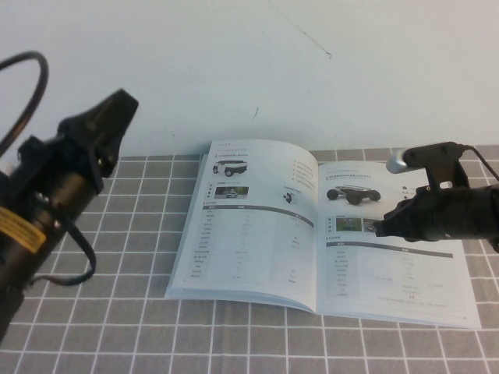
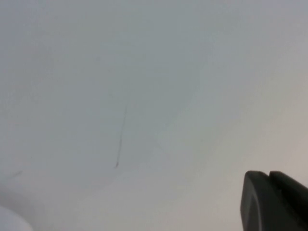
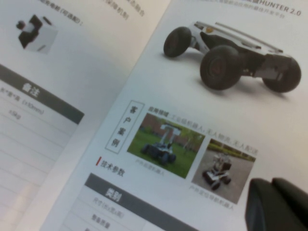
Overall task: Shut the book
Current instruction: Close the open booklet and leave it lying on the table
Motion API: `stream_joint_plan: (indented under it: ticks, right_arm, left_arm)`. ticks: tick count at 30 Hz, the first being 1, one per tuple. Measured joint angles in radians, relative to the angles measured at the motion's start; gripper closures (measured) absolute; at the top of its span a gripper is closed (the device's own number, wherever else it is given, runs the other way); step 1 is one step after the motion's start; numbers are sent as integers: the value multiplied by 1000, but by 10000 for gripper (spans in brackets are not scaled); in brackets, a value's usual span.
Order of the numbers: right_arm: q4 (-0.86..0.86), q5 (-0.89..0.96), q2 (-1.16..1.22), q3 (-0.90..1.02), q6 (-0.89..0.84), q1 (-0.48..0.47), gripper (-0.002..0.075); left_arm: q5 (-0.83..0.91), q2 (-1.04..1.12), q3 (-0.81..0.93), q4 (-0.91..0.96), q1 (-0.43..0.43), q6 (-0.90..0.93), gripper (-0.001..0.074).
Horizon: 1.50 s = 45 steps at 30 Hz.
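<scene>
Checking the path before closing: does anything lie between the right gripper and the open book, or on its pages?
Nothing visible does. The right gripper is directly over the right-hand half of the book, and nothing lies on either page. The left gripper is raised off to the book's left, apart from it.

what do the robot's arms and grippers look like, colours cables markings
Both arms are matte black. The left gripper, raised left of the book, is wedge-shaped; its arm carries a yellow band and looping black cables. The right gripper, over the book's right page, has a silver knob and a thin black cable.
</scene>
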Motion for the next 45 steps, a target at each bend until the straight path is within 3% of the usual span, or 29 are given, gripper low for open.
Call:
stream_joint_plan:
  ticks: [12,14,21,23,30,45]
  right_arm:
    - [30,4,0,0,0,0,729]
    - [30,11,0,0,0,0,729]
    - [35,43,0,0,0,0,729]
    - [37,45,0,0,0,0,729]
    - [41,45,0,0,0,0,729]
    - [54,49,0,0,0,0,729]
  left_arm:
    - [52,115,223,-415,-319,49,712]
    - [56,166,225,-432,-360,39,657]
    - [-96,366,225,-436,-461,-98,303]
    - [-120,418,225,-422,-463,-145,258]
    - [-131,545,225,-401,-466,-232,232]
    - [-142,561,225,-492,-468,-283,231]
